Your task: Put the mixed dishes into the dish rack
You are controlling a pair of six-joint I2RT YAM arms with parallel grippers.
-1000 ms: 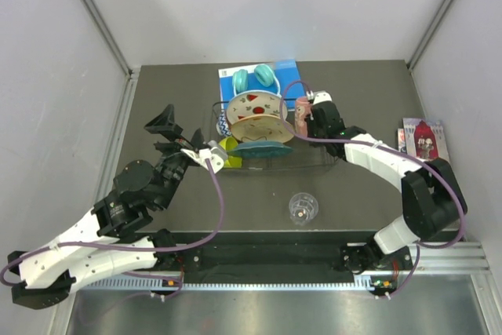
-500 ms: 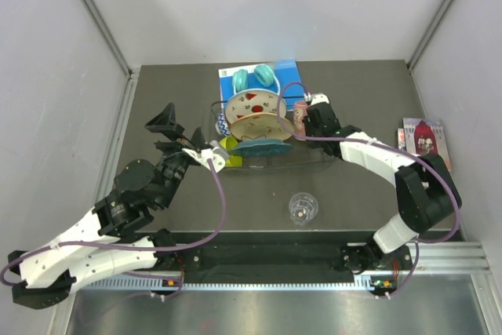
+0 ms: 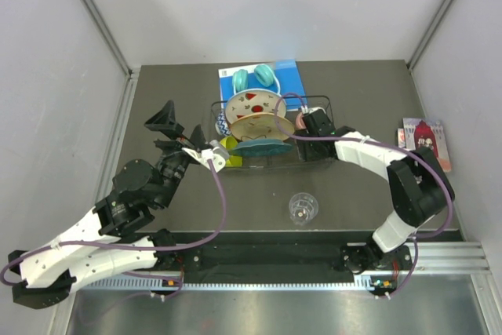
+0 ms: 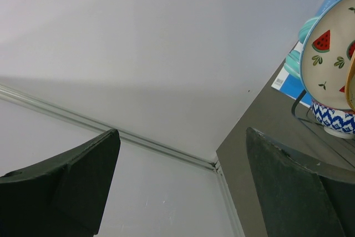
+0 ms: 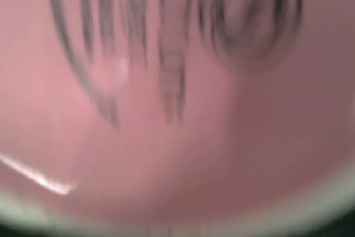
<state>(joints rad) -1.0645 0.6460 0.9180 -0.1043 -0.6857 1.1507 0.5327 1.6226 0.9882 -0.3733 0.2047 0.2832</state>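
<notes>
1. The dark table [image 3: 369, 194] carries all items.
2. The left arm stands off the rack's left end. The left gripper [image 3: 165, 132] is spread wide and holds nothing (its wrist view shows both fingers [image 4: 72, 187] apart against the grey wall).
3. The right arm reaches into the rack's right half. The right gripper [image 3: 304, 123] is letting go of the pink mug [image 3: 299, 120]. The right wrist view is filled by the mug's blurred pink surface [image 5: 177, 137], so the fingers themselves are hidden there.
4. The dish rack [image 3: 318, 101], a black wire basket, sits at the table's middle rear, just in front of a blue book [image 3: 286, 76].
5. Three plates stand on edge in the rack's left half, rear to front:
   - white plate with red watermelon slices [image 3: 252, 103]
   - cream-orange floral plate [image 3: 263, 125]
   - teal plate [image 3: 263, 147]
6. Teal headphones [image 3: 255, 78] lie on the book.
7. The lime-green bowl [image 3: 228, 144] is at the rack's near left end.
8. The small patterned bowl [image 4: 334, 120] sits at the rack's left end, below the watermelon plate.
9. The mug is in the rack, just right of the floral plate.
10. The clear glass [image 3: 302, 208] stands upright on the table, well apart from the rack on its near side.
</notes>
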